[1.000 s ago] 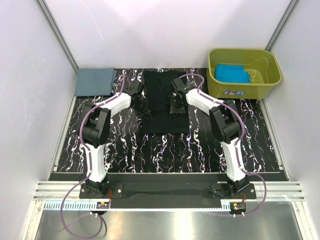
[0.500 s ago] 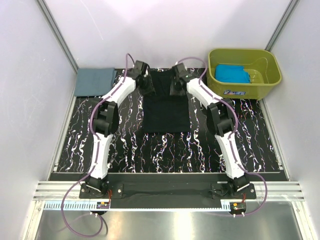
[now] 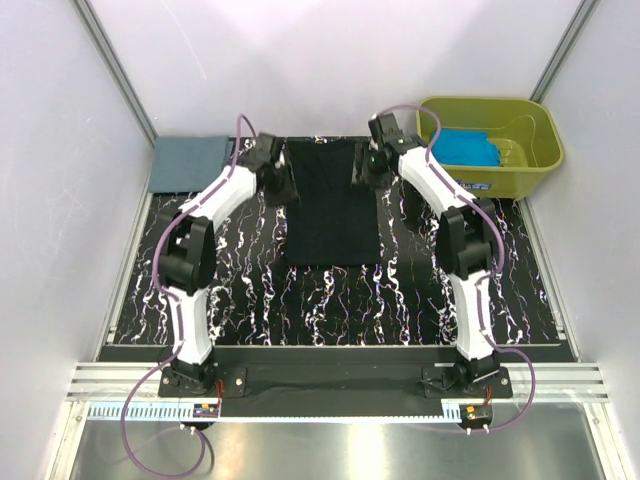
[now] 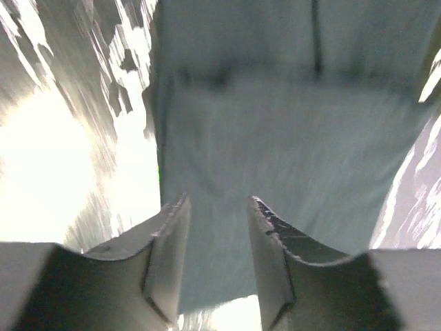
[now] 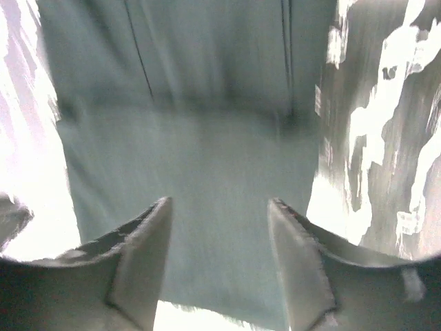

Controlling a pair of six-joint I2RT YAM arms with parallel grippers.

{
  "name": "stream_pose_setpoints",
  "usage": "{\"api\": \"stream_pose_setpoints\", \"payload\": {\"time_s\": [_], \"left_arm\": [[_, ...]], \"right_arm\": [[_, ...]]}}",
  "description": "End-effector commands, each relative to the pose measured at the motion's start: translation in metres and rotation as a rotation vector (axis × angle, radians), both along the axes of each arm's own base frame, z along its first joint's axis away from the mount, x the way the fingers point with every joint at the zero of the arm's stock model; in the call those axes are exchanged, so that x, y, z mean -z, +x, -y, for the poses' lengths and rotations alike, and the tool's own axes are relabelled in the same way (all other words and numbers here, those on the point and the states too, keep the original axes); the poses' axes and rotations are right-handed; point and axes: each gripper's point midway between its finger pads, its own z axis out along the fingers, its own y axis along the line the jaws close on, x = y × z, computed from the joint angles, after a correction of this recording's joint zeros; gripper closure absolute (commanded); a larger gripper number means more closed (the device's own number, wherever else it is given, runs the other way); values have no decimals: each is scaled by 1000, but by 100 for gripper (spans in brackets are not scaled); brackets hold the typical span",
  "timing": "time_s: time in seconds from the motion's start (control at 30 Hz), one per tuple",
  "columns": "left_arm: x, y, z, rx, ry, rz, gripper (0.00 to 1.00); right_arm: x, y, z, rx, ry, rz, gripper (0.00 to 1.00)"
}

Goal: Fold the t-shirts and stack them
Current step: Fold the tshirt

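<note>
We are observing a black, white-veined tabletop (image 3: 330, 300) with white walls (image 3: 320, 60) standing left, far and right. Aluminium posts (image 3: 112, 65) are framing the far corners; a slotted rail (image 3: 340, 383) is running along the near edge.

Robot test cell in a lab, plain white panels (image 3: 320, 60) closing in three sides, aluminium posts (image 3: 115, 70) running up the corners; two white arms (image 3: 215, 205) sitting bolted along a metal rail (image 3: 110, 382), purple cables (image 3: 124, 430) trailing; marbled tabletop (image 3: 330, 300) lying between

Olive-green tub (image 3: 500, 180) far right; marbled tabletop (image 3: 330, 300)
</note>
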Motion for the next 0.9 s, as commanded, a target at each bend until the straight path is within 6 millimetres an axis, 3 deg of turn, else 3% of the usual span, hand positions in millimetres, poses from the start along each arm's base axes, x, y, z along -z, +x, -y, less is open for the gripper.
{"api": "stream_pose_setpoints", "payload": {"time_s": [0.0, 0.03, 0.07, 0.1, 0.13, 0.17, 0.2, 0.23, 0.27, 0.3, 0.33, 0.37, 0.4, 0.43, 0.47, 0.53, 0.57, 0.7, 0.87], "left_arm": [[1, -43, 10, 98, 9, -15, 54], [-14, -53, 6, 93, -2, 8, 50], [-13, -61, 2, 91, -8, -3, 48], [-3, -78, -2, 92, -14, -45, 45], [-15, -86, -3, 61, -49, -36, 41], [-16, -94, -6, 34, -75, -47, 34], [1, -115, -6, 24, -114, -114, 32], [-7, -122, -2, -30, -191, -121, 32], [-11, -119, 3, -50, -258, -86, 31], [10, -138, 3, -75, -293, -144, 29], [0, -133, 9, -130, -375, -112, 28], [5, -136, 11, -157, -414, -124, 28], [16, -149, 12, -210, -463, -178, 28], [18, -147, 14, -231, -491, -167, 29], [31, -156, 10, -270, -495, -195, 30], [29, -150, 10, -330, -549, -162, 30], [31, -151, 10, -352, -553, -154, 30], [53, -154, -1, -530, -624, -161, 32], [74, -152, -3, -620, -644, -185, 33]], "right_arm": [[-10, -61, 1, -107, 13, -89, 33], [-26, -74, 5, -110, 22, -73, 30], [-4, -96, 16, -101, 3, -143, 25], [-19, -108, 21, -89, 20, -124, 23], [-20, -116, 19, -88, 55, -128, 21], [2, -139, 28, -45, 71, -205, 19], [-8, -148, 30, -26, 105, -186, 16], [-10, -150, 27, -9, 149, -161, 15], [12, -169, 30, 52, 178, -229, 15], [5, -174, 31, 84, 219, -207, 14], [2, -169, 26, 105, 271, -162, 14], [22, -185, 30, 186, 309, -222, 14], [19, -187, 31, 230, 346, -202, 14], [17, -181, 28, 264, 404, -165, 14], [37, -196, 30, 346, 447, -227, 15], [35, -192, 29, 401, 526, -178, 15], [51, -203, 35, 481, 552, -217, 16], [47, -195, 49, 620, 660, -91, 32], [68, -197, 50, 692, 668, -128, 37]]}}
